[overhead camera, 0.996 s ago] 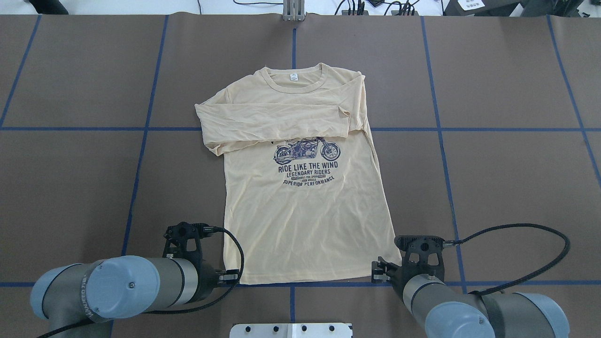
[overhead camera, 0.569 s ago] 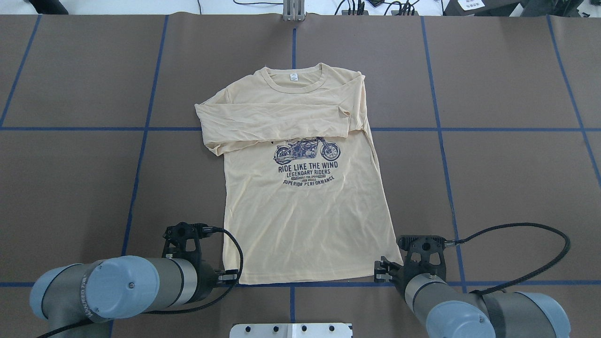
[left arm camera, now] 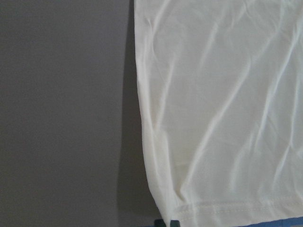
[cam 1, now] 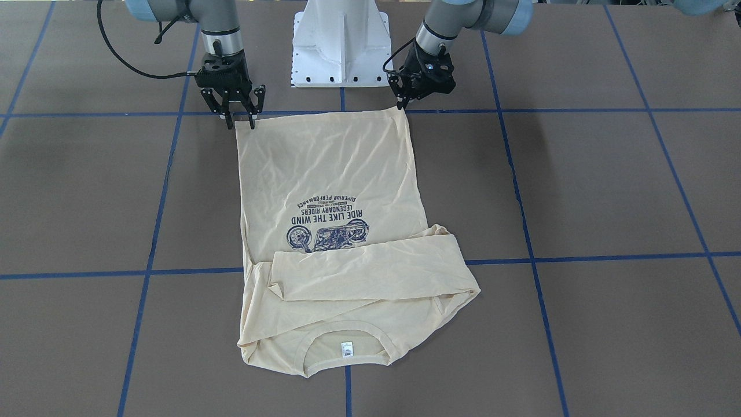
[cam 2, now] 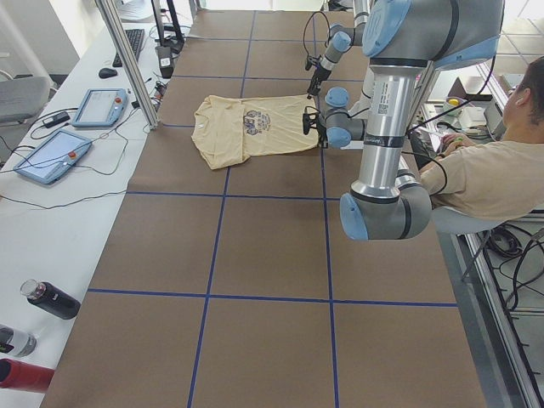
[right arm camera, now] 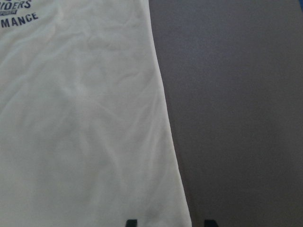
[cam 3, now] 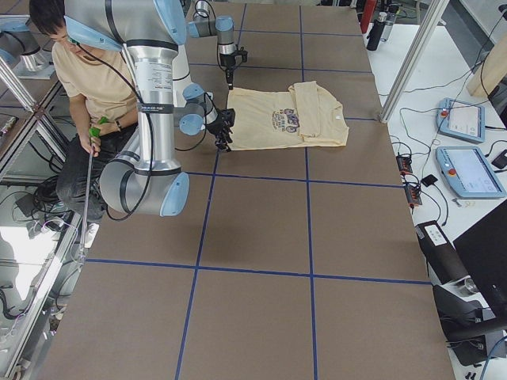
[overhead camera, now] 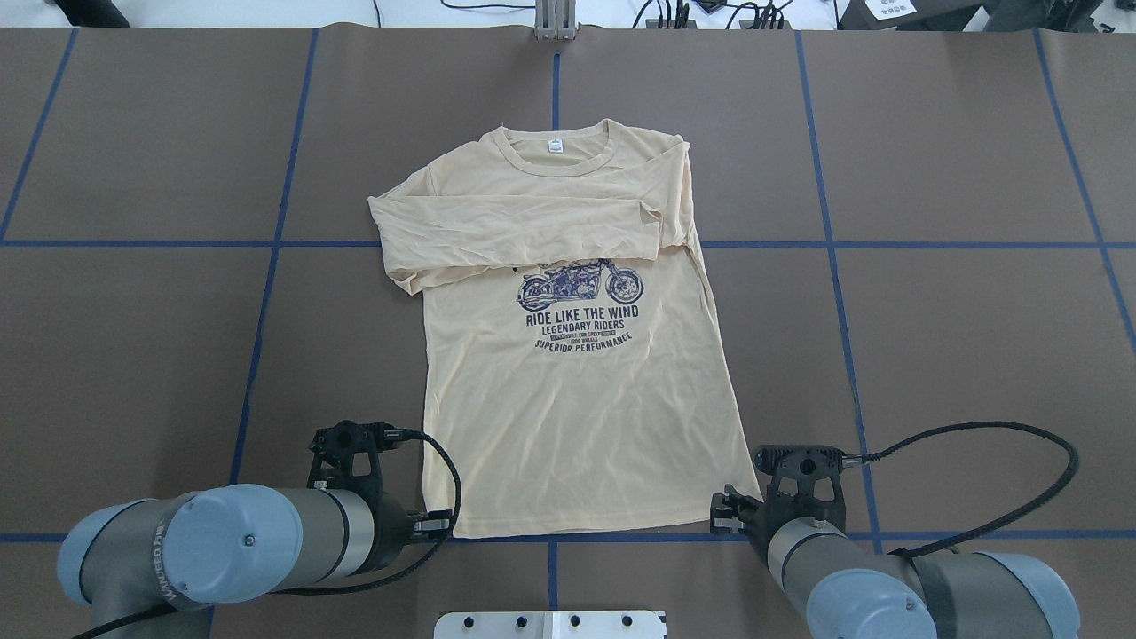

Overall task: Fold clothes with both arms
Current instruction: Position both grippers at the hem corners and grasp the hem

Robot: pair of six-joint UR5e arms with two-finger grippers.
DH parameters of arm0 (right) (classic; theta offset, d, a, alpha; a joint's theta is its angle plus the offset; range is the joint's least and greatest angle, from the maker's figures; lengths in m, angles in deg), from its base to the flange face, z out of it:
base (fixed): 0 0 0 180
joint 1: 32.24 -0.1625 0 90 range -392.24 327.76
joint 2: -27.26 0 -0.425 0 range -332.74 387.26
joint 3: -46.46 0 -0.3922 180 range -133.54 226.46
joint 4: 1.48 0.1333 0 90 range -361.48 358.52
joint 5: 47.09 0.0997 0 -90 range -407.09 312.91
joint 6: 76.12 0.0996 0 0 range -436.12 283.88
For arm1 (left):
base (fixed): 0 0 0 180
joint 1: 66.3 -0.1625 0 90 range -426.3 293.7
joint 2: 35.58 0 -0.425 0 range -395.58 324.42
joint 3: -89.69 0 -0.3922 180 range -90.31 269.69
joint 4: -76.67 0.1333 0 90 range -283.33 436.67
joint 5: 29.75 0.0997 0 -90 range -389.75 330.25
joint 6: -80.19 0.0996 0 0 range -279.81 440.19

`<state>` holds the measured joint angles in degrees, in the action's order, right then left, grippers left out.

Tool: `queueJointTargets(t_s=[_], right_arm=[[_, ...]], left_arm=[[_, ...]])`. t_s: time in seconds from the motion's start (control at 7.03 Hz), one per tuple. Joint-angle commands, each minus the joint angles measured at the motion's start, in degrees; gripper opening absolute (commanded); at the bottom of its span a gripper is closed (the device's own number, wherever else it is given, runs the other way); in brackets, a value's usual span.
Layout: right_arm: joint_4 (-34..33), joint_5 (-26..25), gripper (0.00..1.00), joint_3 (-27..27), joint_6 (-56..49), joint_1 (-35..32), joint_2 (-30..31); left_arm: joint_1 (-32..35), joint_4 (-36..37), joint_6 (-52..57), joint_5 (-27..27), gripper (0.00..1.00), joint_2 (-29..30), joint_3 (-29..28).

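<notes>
Shirt (overhead camera: 568, 399) between left claw (overhead camera: 432, 525), right claw (overhead camera: 723, 516)

The table (overhead camera: 958, 373) is covered in brown sheeting and is divided into large squares by blue lines (overhead camera: 133, 241). A cream shirt (overhead camera: 577, 426) is laid flat at the centre of the overhead frame, collar toward the top, sleeves folded across the chest. A white base (overhead camera: 550, 624) is seen at bottom centre.
</notes>
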<state>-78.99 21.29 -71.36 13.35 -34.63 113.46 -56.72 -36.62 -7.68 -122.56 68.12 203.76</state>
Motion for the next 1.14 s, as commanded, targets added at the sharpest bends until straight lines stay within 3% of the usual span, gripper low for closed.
queueJointTargets(t_s=[0.0,0.14,0.28,0.71,1.0], right_arm=[[-0.10,0.00,0.35,0.13,0.00,0.10,-0.15],[-0.10,-0.09,0.13,0.13,0.09,0.10,-0.15],[-0.10,-0.09,0.03,0.04,0.00,0.10,-0.07],[-0.01,0.00,0.00,-1.44,0.00,-0.07,-0.15],[-0.45,3.31,0.00,-11.67,0.00,-0.42,1.68]], left_arm=[[0.00,0.00,-0.02,0.00,0.00,0.01,0.01],[0.00,0.00,-0.02,0.09,0.00,0.01,0.01],[0.00,-0.09,-0.02,0.00,0.00,0.01,0.01],[0.09,0.00,-0.02,0.00,0.00,-0.52,1.66],[0.26,6.80,0.06,-3.13,0.00,-0.87,11.28]])
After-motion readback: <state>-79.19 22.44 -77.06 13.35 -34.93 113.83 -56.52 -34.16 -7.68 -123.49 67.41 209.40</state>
